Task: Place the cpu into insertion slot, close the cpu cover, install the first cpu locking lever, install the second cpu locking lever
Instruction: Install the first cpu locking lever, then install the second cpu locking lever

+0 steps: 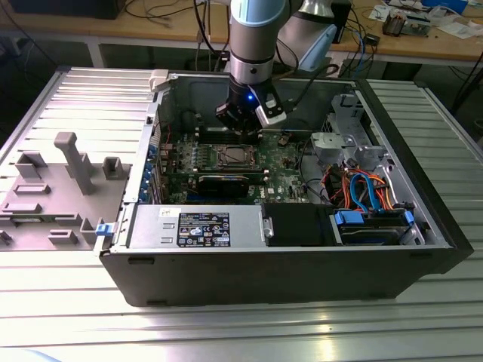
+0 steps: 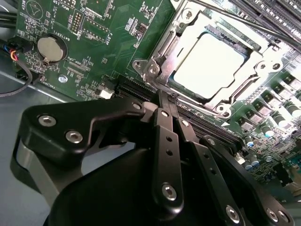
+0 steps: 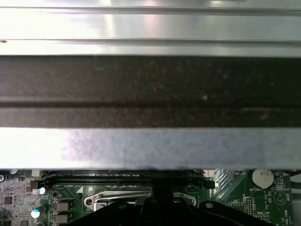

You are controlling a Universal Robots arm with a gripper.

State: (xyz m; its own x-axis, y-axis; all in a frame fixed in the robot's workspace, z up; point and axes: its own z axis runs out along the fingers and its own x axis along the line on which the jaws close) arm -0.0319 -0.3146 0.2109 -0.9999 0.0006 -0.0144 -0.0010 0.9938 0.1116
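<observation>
Arm (image 1: 256, 30): comes down from the top of the exterior view, near vertical, wrist lowest.
Wrist (image 1: 249, 75): grey-and-blue joint, a small blue light lit just beneath it.
Gripper (image 1: 240, 127): black, pointing down, tilted slightly toward the exterior view's left.
Fingers (image 2: 165, 136): in the second wrist view the black bolted links converge, tips pressed together with no gap.
Load: nothing between the fingertips.
</observation>
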